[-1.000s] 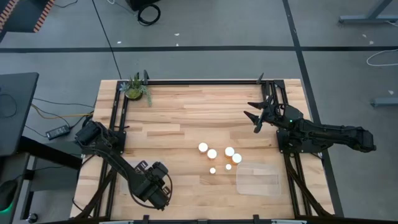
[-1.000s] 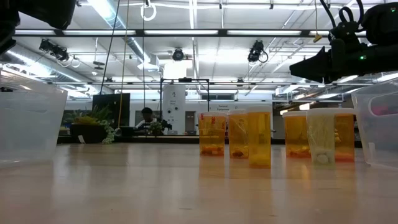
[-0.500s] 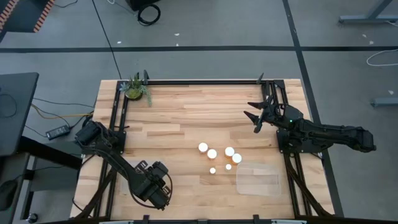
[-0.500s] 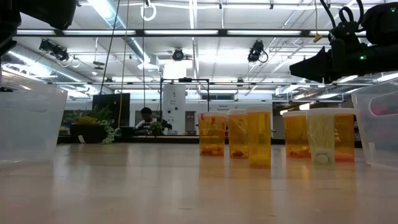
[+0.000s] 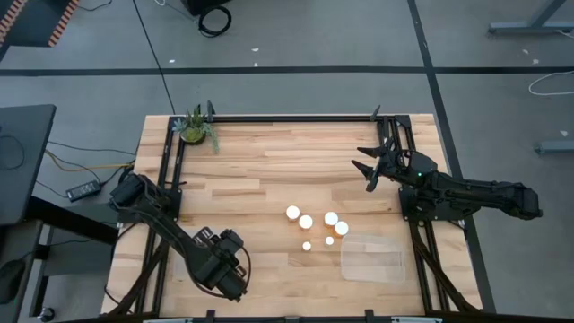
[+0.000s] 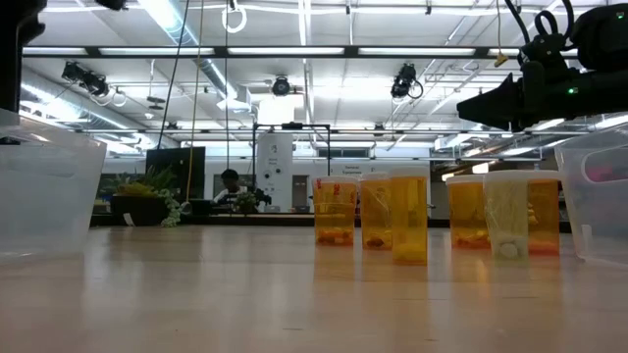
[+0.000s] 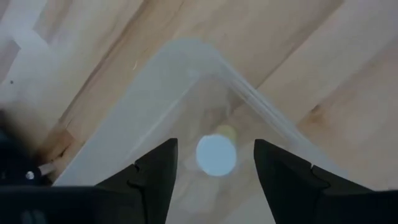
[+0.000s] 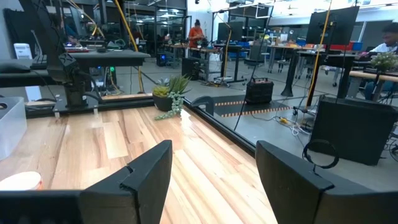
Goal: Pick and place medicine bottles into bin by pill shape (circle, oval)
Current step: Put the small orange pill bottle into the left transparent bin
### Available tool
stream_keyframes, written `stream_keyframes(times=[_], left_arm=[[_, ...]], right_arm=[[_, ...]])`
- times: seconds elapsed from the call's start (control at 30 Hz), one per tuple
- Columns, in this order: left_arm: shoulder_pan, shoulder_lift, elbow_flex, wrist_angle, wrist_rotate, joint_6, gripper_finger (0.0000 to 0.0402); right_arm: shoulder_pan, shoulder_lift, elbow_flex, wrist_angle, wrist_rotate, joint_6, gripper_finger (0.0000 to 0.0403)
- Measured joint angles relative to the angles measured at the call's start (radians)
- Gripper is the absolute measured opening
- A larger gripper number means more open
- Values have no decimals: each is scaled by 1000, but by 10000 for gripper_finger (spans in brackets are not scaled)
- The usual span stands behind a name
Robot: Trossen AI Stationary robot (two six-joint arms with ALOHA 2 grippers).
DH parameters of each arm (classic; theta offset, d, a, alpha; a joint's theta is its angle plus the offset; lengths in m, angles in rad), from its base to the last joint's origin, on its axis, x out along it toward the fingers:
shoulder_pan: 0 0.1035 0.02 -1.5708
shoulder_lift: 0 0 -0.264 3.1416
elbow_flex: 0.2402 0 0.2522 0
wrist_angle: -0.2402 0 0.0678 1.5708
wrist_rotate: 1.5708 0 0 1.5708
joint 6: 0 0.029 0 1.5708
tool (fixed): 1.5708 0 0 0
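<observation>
Medicine bottles, amber translucent plastic cylinders with white round caps [image 5: 306,222], are seen clustered upright on the pale wooden desk [image 5: 269,170], between the two arms and just beside a clear plastic bin [image 5: 372,258] at the right front. Six white caps are counted there from above; in the low view the amber bodies [image 6: 409,218] are seen side by side, with pills at the bottom, shape too small to tell.

One further white-capped bottle [image 7: 216,155] is seen in the left wrist view, standing inside a second clear plastic bin [image 7: 186,68] at the left front of the desk. The left pincer [image 7: 216,180] is held directly above it, fingers spread wide and apart from the cap, nothing gripped. This is judged to be a release: the bottle sits in its bin and the pincer is placed so as to clear it. No other contents can be made out in this bin.

The right-hand bin appears to hold nothing in the high view, though its clear walls make this uncertain.

The right pincer [image 5: 369,168] waits over the far right of the desk, well apart from the bottles, fingers parted and holding nothing.
</observation>
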Motion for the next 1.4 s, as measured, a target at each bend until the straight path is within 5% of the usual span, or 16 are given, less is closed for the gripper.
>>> stream_keyframes(times=[0.4, 1.1, 1.4], left_arm=[[104, 0, 115, -13, -73, 155, 195], [400, 108, 115, 664, 48, 834, 197], [415, 207, 229, 693, 85, 955, 204]], right_arm=[[0, 0, 0, 0, 0, 0, 239], [0, 0, 0, -1, 0, 0, 239], [0, 0, 0, 0, 0, 0, 239]])
